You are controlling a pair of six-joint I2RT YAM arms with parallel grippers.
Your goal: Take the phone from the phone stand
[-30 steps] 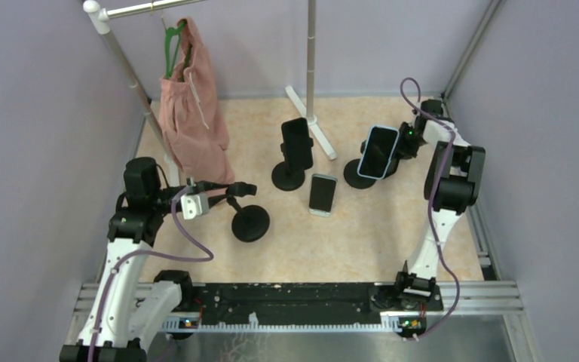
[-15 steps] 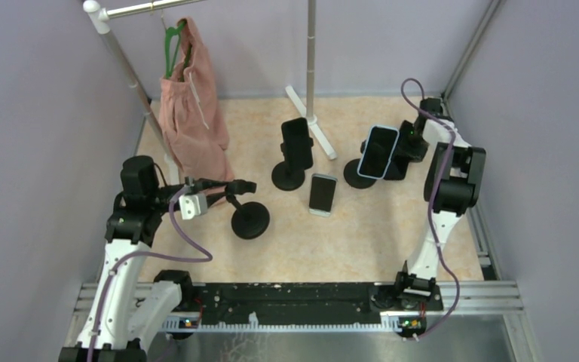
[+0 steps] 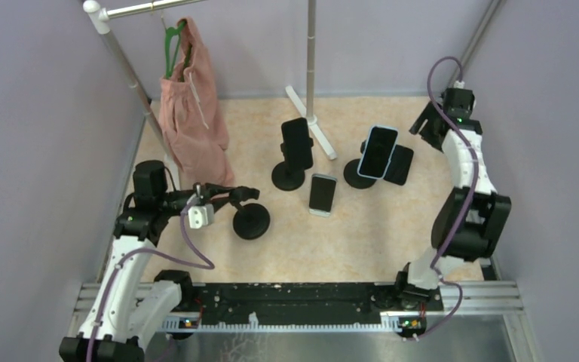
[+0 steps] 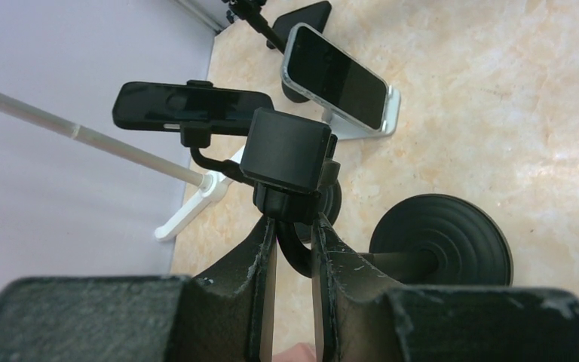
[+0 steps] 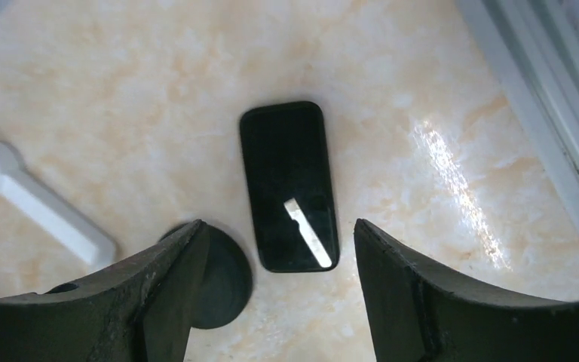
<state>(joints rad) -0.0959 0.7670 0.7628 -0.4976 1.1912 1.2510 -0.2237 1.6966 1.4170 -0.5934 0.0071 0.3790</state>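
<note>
My left gripper (image 3: 228,196) is shut on the neck of an empty black phone stand (image 3: 251,221). In the left wrist view my left gripper (image 4: 294,224) pinches the curved neck just below the stand's square clamp head (image 4: 286,151). My right gripper (image 3: 425,125) is open and empty, raised at the back right. A black phone (image 3: 400,164) lies flat on the table below it, between the open jaws in the right wrist view (image 5: 289,185). A phone in a light blue case (image 3: 378,151) sits on a black stand beside the flat phone.
A black phone on a round-based stand (image 3: 295,140) stands mid-table, and a phone (image 3: 322,192) leans on a white stand in front of it. A clothes rack with a pink garment (image 3: 192,105) stands at the back left; its white foot (image 3: 313,124) reaches between the stands.
My right gripper has let go of the black phone, which now lies flat on the table, and has risen back to the right. My left gripper has shifted slightly while holding the stand.
</note>
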